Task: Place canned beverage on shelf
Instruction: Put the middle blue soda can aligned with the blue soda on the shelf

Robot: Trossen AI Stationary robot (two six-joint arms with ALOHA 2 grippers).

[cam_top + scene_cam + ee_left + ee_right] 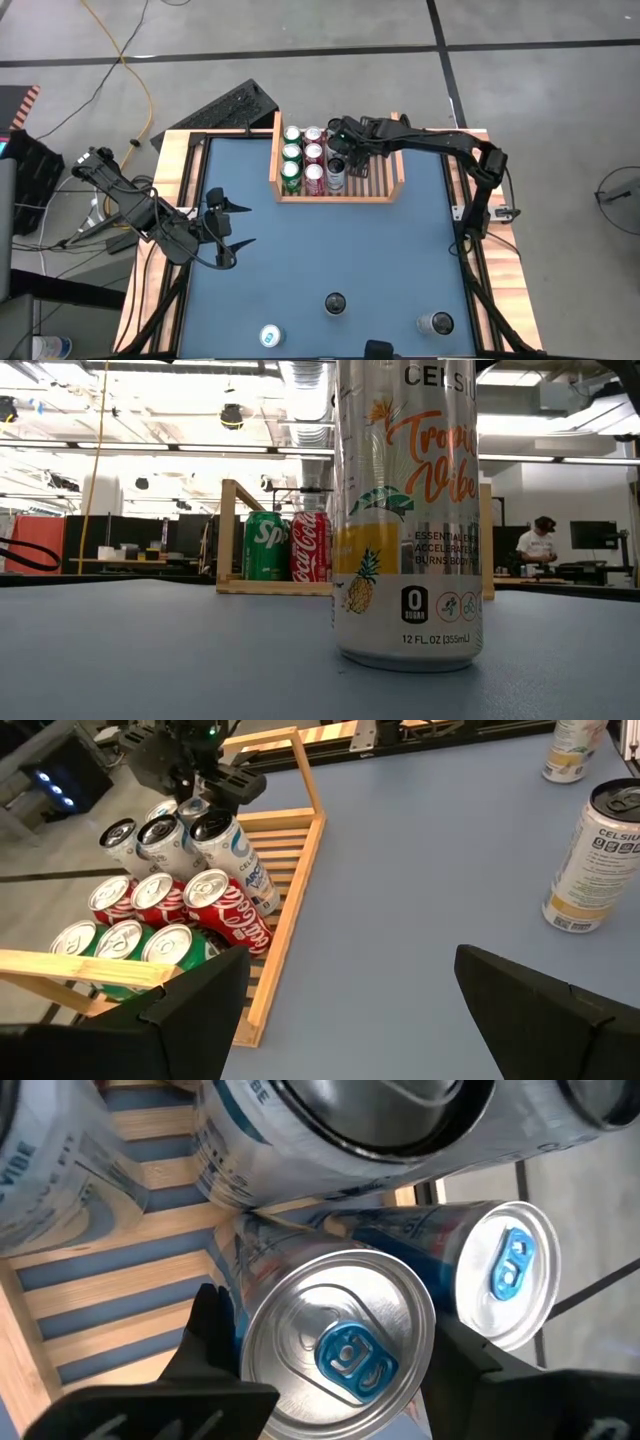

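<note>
The light-wood shelf [391,188] stands at the table's far middle. It holds green, red and silver cans upright on its slats. My right gripper [338,140] reaches into it from the right and is part open at a silver can with a blue tab [345,1350], among other silver and blue cans. That gripper also shows in the left wrist view [200,775], above the back cans. My left gripper [232,228] is open and empty over the table's left part, clear of the shelf. My right gripper does not yet pinch the silver can; its two fingers [208,1330] are at the lid. The fingers come from above, pointing down. The can is upright. Its bottom is hidden, so I cannot tell whether it rests on the slats.
Three loose cans stand near the table's near edge: one at the middle [334,303], one to the right [438,323], one to the left [271,337]. The middle one fills the low view [408,510]. Open blue table lies between them and the shelf.
</note>
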